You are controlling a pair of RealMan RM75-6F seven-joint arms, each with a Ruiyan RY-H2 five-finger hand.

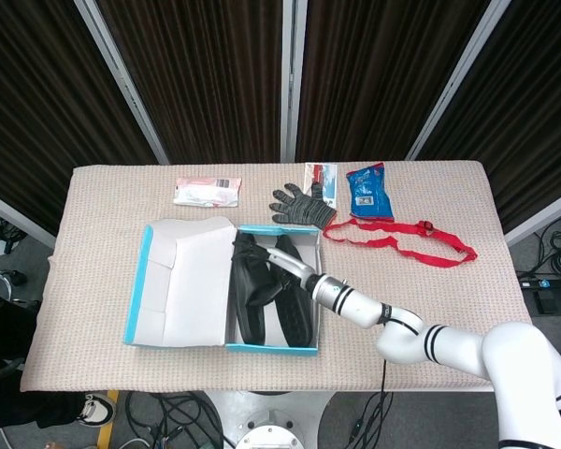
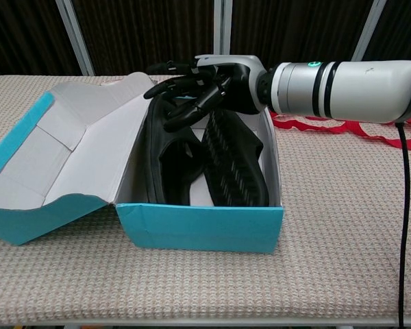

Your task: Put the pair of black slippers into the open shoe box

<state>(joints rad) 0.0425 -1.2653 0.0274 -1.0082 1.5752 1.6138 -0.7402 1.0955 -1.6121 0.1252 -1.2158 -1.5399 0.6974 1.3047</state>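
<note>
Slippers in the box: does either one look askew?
Yes. Both slippers stand on edge in the shoe box, not flat; the right-side one shows its ridged sole. The right hand has its fingers over the left one's far end.
</note>
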